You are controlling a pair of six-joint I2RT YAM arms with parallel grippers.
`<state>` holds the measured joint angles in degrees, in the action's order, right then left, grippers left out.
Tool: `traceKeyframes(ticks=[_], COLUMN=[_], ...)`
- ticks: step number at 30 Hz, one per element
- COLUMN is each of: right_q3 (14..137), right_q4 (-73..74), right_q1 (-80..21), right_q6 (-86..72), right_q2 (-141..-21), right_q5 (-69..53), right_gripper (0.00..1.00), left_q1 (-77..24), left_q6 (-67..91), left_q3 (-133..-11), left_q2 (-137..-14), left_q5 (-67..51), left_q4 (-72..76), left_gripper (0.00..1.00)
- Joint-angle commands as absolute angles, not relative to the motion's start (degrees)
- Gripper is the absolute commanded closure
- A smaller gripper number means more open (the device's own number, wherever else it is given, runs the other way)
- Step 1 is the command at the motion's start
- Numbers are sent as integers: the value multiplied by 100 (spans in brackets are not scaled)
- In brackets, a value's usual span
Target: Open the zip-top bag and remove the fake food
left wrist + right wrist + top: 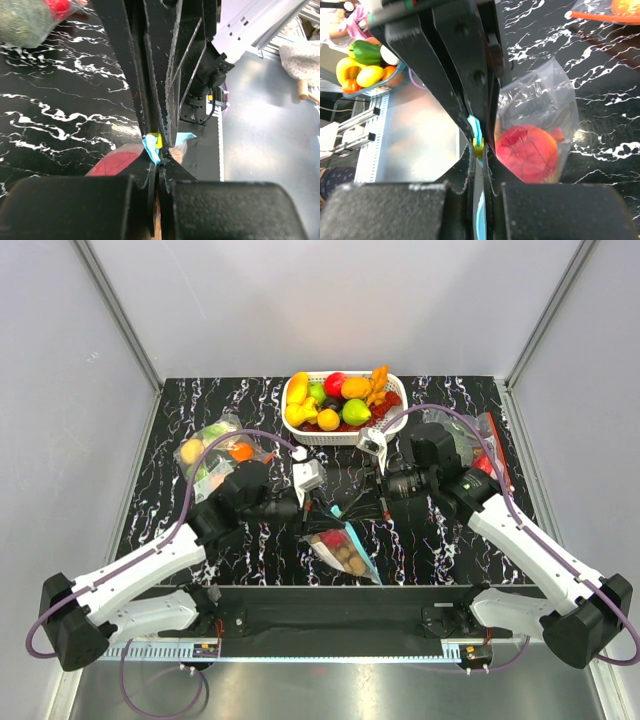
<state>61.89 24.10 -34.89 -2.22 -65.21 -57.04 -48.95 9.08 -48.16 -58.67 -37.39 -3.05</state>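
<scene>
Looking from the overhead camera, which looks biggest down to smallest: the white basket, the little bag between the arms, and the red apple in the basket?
1. white basket, clearly the largest
2. bag, roughly half the basket's span
3. red apple, by far the smallest

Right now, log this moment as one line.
left gripper: shut on bag zip strip | right gripper: shut on same strip | red fruit: inside bag

No legible text, label, brand, number or sign in any of the three views. Clear film of the zip-top bag (540,100): no readable print. Small tags (205,648) on the front rail (300,651), lower edge of the top view, are too small to read.
</scene>
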Motion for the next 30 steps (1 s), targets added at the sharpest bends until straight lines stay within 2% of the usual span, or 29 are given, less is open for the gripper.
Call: traceKeyframes(ticks=[1, 13, 26, 30], right_q3=[6021, 5933, 5818, 5704], right_q4=[2760, 2865, 2813, 2760], right_q1=[-3480, -3480, -3481, -3489], right_q6=[-132, -132, -263, -360], right_q2=[-6346, -6249, -6363, -6372], right_q5=[-5502, -5370, -5080, -4843], right_gripper=[100, 100, 100, 100], left_q1=[-4606, -4474, -4421, -4430], left_q6=[905, 703, 808, 940], left_q3=[-4843, -4887, -4834, -4571], left_q2=[-5415, -5274, -5352, -5546], left_q5=[-3595, -2910, -170, 139], left_q4=[44, -351, -633, -466], left_gripper=[100, 100, 100, 100])
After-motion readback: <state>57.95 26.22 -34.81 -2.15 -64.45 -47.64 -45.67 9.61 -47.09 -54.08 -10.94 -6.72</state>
